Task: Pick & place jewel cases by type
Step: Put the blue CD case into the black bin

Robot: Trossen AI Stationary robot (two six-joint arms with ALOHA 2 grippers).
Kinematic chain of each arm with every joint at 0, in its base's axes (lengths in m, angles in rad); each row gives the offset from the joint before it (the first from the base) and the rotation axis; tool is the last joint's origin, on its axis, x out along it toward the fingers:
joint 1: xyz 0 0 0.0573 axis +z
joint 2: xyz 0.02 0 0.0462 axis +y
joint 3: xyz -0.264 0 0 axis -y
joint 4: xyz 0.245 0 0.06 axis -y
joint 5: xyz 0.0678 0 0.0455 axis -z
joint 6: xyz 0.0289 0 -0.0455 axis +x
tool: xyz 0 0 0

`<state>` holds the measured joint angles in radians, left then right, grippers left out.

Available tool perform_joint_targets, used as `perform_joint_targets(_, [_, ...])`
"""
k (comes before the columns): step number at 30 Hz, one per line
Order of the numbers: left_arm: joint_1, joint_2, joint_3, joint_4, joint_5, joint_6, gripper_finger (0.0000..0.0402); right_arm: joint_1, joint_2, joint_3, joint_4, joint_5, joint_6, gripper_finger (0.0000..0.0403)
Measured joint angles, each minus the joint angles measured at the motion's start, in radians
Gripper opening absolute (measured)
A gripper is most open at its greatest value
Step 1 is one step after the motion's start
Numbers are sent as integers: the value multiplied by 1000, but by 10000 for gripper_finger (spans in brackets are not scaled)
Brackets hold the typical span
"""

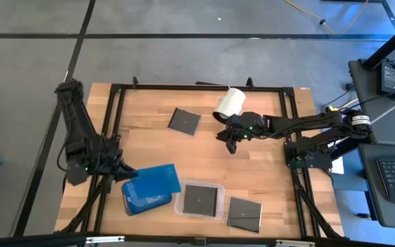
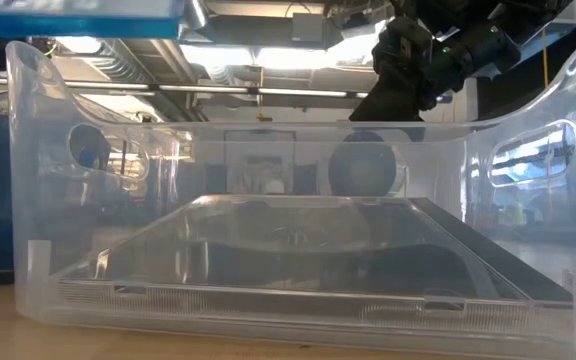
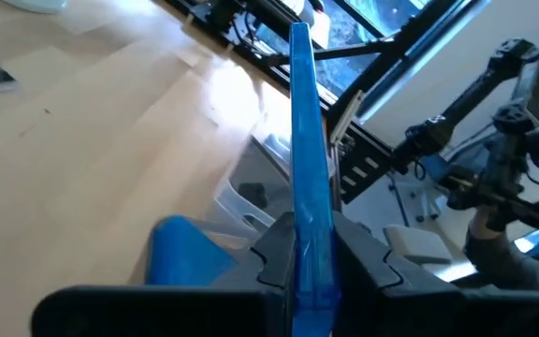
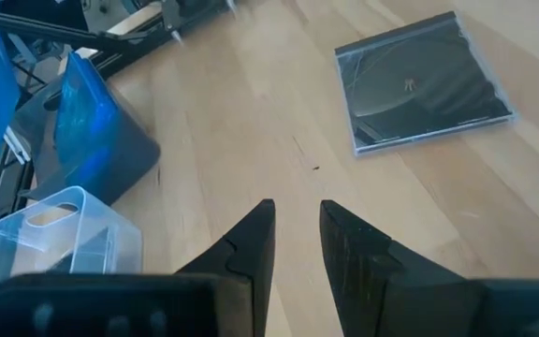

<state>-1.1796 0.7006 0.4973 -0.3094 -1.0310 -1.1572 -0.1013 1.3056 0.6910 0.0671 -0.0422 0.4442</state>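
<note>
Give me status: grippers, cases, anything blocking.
Left gripper shut on blue jewel case, above the dark tray. Right gripper empty, mid-table. Dark cases: one in clear tray, two loose. No obstruction visible.

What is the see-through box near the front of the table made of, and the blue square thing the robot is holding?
The clear rounded-corner tray looks like glossy transparent plastic: the room shows through its walls in the low view. The thin translucent blue jewel case, pinched on edge in the left gripper, seems hard shiny plastic too, since light glows through it.
</note>
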Motion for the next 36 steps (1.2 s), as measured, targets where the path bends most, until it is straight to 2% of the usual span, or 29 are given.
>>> perform_joint_targets(6, [-116,73,0,1,-97,-112,37,0,0,0,37,0,0,91])
perform_joint_targets(13, [-193,168,0,-5,-105,-199,37,0,0,0,50,2,17,91])
perform_joint_targets(16, [-212,204,0,-17,-100,-250,37,0,0,0,49,38,50,91])
perform_joint_targets(21, [-221,219,0,-147,-98,-379,38,0,0,0,62,52,53,91])
perform_joint_targets(25, [-221,209,3,-256,-47,-473,37,4,0,0,96,52,53,91])
perform_joint_targets(36, [-241,192,119,-509,-19,-539,37,4,0,0,131,49,77,91])
